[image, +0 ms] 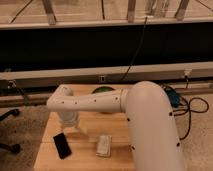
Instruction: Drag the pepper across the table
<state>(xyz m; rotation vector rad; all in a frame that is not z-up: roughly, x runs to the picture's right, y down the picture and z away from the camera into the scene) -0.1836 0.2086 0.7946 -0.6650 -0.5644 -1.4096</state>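
Note:
The light wooden table (90, 131) fills the lower left. My white arm reaches across it from the right to the left. My gripper (70, 124) points down at the table's left part, just behind the black phone (62, 146). The small dark-red pepper does not show; it is hidden or out of view, possibly under the gripper.
A dark green domed thing (102, 91) sits at the table's far edge, partly behind the arm. A small white flat object (104, 145) lies near the front middle. A blue item with black cables (175, 97) is to the right. A dark wall runs behind.

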